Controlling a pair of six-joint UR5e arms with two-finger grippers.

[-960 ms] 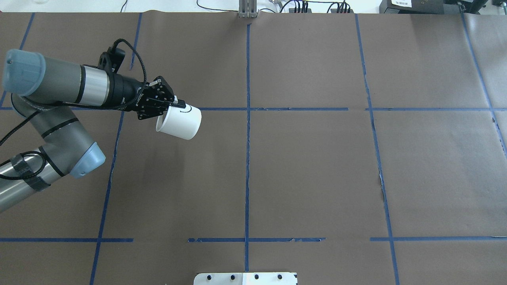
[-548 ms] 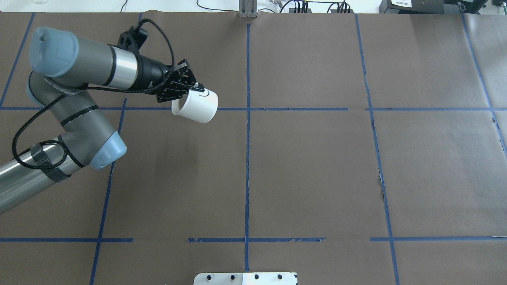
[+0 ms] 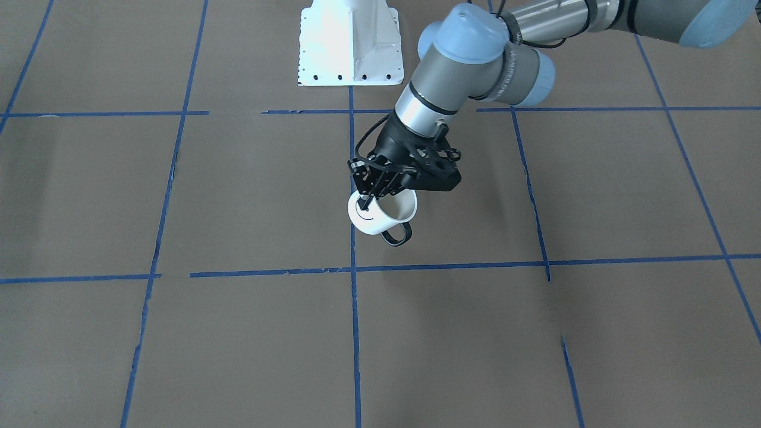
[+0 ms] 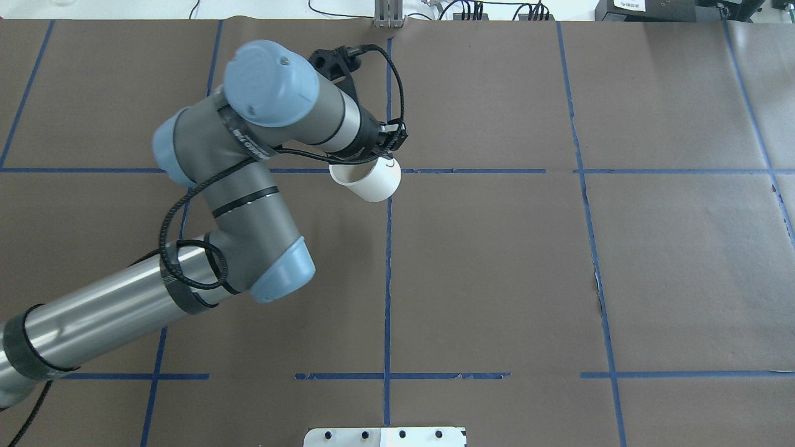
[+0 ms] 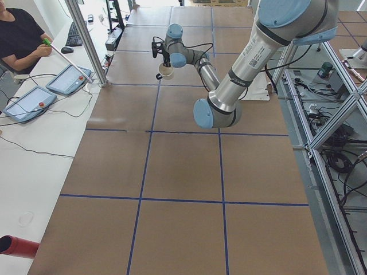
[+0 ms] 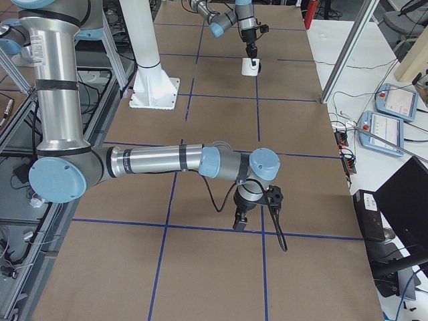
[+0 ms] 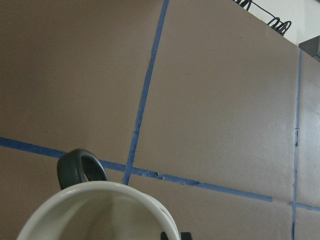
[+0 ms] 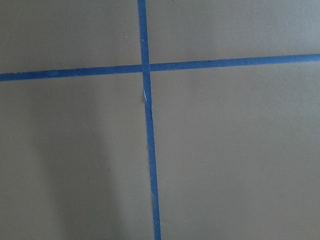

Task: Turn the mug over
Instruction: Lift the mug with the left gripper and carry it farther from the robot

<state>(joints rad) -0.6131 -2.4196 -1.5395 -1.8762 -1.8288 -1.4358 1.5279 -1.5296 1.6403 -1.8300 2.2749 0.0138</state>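
Note:
The white mug [image 3: 380, 217] with a black smiley face hangs in my left gripper [image 3: 370, 199], which is shut on its rim wall. It is tilted, with its mouth up and toward the robot, and its black loop handle [image 3: 397, 236] points to the table's far side. It hangs above the table near the central blue tape line [image 4: 388, 261]. The mug also shows in the overhead view [image 4: 367, 180], the exterior left view [image 5: 166, 71] and the left wrist view [image 7: 100, 212]. My right gripper [image 6: 241, 221] points down over the table's right end; it is open.
Brown paper with a grid of blue tape lines [image 3: 351, 333] covers the table. The white robot base plate [image 3: 349, 44] stands at the near middle edge. A metal post [image 4: 389, 15] stands at the far edge. An operator [image 5: 20, 37] and tablets [image 5: 69, 80] are beyond it.
My left arm has swung right to the central tape line with the mug. The mug has turned from lying sideways to mouth more upward.

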